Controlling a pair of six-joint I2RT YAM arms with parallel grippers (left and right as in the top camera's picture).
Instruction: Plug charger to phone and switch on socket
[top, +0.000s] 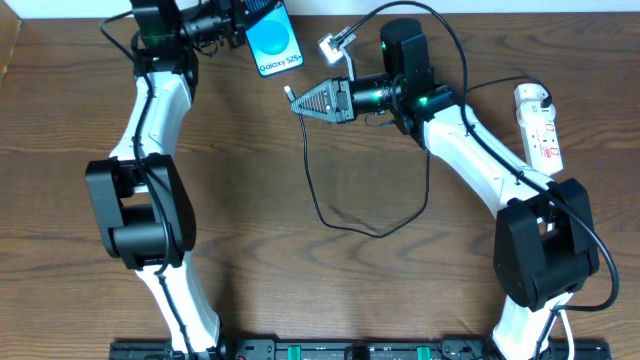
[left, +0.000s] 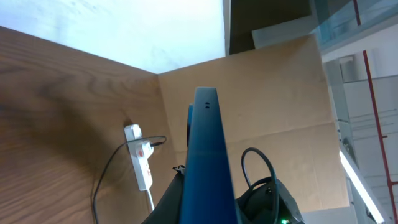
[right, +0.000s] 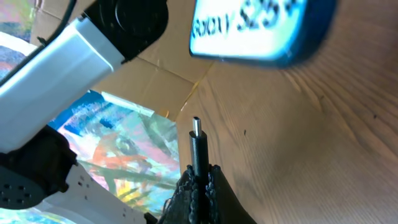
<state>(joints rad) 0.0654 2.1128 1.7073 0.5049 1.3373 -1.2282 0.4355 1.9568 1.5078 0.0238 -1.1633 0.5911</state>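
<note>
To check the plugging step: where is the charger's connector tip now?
In the overhead view's upper middle, the connector tip juts from the right pincer, just below the phone that the left pincer holds.

Up at eleven o'clock the phone (top: 272, 38) showed bright blue, a darker circle on it, dark lettering. Over at three o'clock the socket (top: 538, 125) was white, dotted with red marks. The charger (right: 198, 148) was black, its tip silver. The table (top: 300, 300) was brown wood grain all over, and the right arm (top: 470, 150), based at five o'clock, was white with black joints, green lights glowing on it.
</note>
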